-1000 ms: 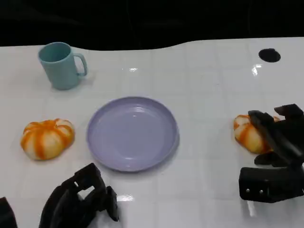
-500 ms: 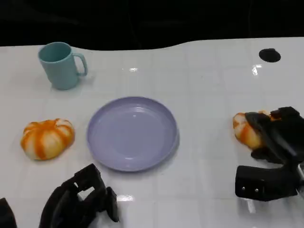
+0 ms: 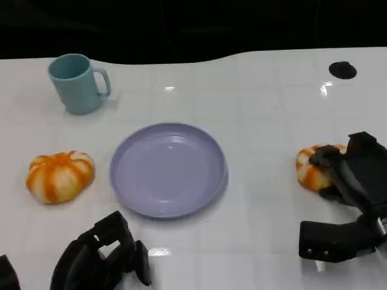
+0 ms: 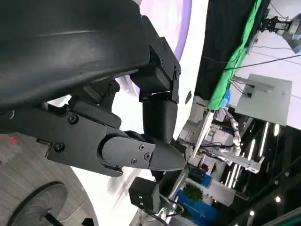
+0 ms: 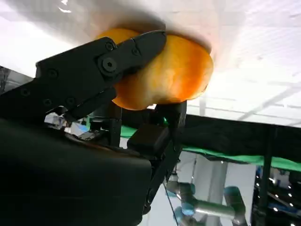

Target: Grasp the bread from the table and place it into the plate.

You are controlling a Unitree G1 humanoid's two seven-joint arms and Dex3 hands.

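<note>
An orange-and-white striped bread (image 3: pixel 307 167) lies at the table's right side. My right hand (image 3: pixel 354 175) grips it, black fingers wrapped over its right half. In the right wrist view a finger (image 5: pixel 103 61) lies across the bread (image 5: pixel 178 70) and another presses it from the opposite side. The lilac plate (image 3: pixel 124 181) sits empty at the table's middle, well left of this bread. My left hand (image 3: pixel 100 260) hovers near the front edge below the plate, holding nothing; its fingers (image 4: pixel 157 117) show in the left wrist view beside the plate's rim (image 4: pixel 176 19).
A second striped bread (image 3: pixel 60 175) lies left of the plate. A teal mug (image 3: pixel 75 81) stands at the back left. A black round hole (image 3: pixel 343 70) marks the table's far right corner. The white table (image 3: pixel 266 121) is bare between plate and right hand.
My right hand's fingers have closed down over the right bread, covering more of it. The left hand, plate, mug and other bread have not moved.
</note>
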